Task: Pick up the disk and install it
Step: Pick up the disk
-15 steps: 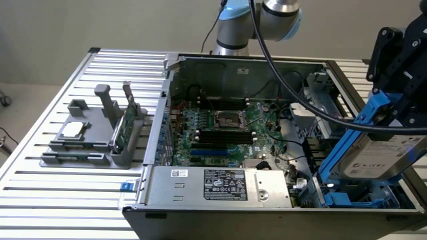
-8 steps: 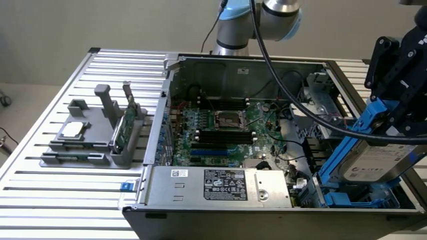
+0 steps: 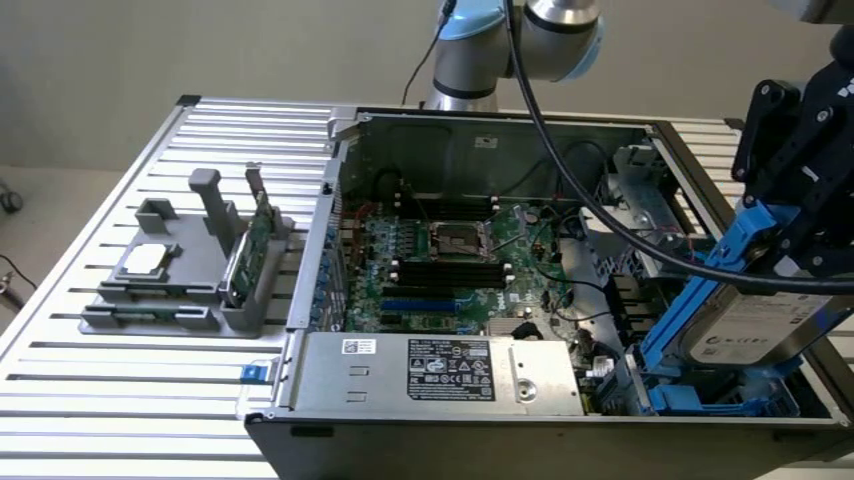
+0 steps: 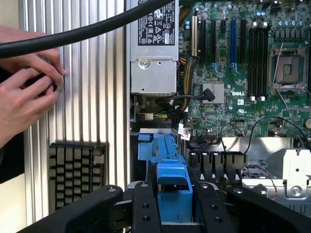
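Clamped on blue-railed disk (image 3: 745, 322) with tool (image 3: 785, 252). Holding it steeply tilted over blue drive bay (image 3: 697, 402) at exterior view's right end of open PC case (image 3: 334, 215).

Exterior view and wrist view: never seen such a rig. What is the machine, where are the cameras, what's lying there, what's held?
It is a grey robot arm with a black end effector. The exterior view comes from a camera off the arm, the wrist view from one on its wrist. On the slatted metal table stand an open grey computer case and a grey stand carrying a square silver chip and a thin green circuit card. The end effector grips a silver-grey hard disk in blue plastic rails, tilted, its lower end inside the case. A person's hands show near the table.
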`<state>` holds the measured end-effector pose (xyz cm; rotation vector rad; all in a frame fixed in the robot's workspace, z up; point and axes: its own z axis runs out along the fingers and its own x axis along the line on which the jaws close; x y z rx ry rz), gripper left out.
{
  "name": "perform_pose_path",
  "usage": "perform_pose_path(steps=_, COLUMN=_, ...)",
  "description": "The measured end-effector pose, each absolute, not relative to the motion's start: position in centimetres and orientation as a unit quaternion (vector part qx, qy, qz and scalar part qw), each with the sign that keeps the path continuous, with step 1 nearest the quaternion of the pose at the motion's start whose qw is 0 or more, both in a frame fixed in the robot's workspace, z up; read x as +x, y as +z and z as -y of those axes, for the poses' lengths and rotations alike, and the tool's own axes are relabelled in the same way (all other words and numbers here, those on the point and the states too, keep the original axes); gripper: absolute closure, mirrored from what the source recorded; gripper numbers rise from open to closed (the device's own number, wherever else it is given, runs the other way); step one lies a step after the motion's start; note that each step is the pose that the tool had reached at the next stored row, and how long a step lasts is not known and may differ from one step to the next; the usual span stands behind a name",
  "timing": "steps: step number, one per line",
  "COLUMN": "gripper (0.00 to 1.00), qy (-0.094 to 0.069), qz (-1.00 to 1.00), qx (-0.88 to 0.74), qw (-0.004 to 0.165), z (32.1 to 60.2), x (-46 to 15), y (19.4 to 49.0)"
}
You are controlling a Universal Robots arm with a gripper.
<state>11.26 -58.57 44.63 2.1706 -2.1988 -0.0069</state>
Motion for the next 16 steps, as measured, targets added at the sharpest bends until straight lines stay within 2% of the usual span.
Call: perform_pose_path(steps=16, gripper=0.67, qy=-0.002, qz=0.711, qx=0.702, qw=0.026, z=58.1, x=11.6, y=43.3)
